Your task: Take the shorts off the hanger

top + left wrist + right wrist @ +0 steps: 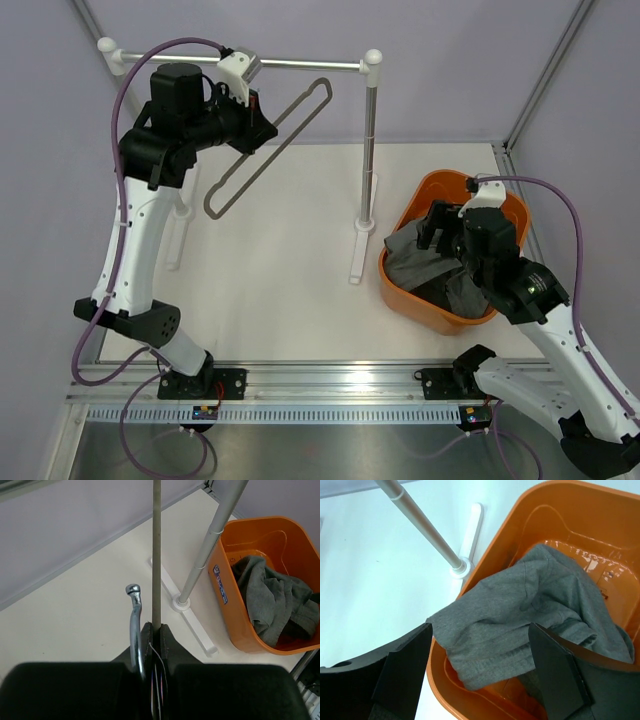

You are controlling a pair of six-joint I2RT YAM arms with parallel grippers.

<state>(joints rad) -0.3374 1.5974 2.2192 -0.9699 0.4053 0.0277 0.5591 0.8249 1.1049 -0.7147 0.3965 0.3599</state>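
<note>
Lavender walls close in a white bench [290,270], with a silver rail [300,64] standing along its 12 o'clock edge in the top view.

We see the left arm [135,230] rise from its base at 7 o'clock, bend at the elbow and fold inward near 11 o'clock, just below the rail. Its wrist is turned toward 3 o'clock. The left end effector [255,125] is closed tight on the hanger [156,555]. In the left wrist view the grey wire runs straight up out of the pinched fingers [170,640], and the chrome hook [133,591] curls beside them at 9 o'clock. From above, the wire loop slants from 1 o'clock down to 7 o'clock, held off the bench. No cloth hangs on it.

The right arm [560,340] comes in from 5 o'clock and bends low over the orange bin [440,180] at 4 o'clock on the bench. The right end effector [435,225] points toward 10 o'clock and down, its fingers [405,670] spread wide and holding nothing.

The grey shorts [520,605] lie crumpled in the bin under those fingers, one edge draped over the rim at 9 o'clock. We cannot tell whether the fingertips touch the cloth.
</note>
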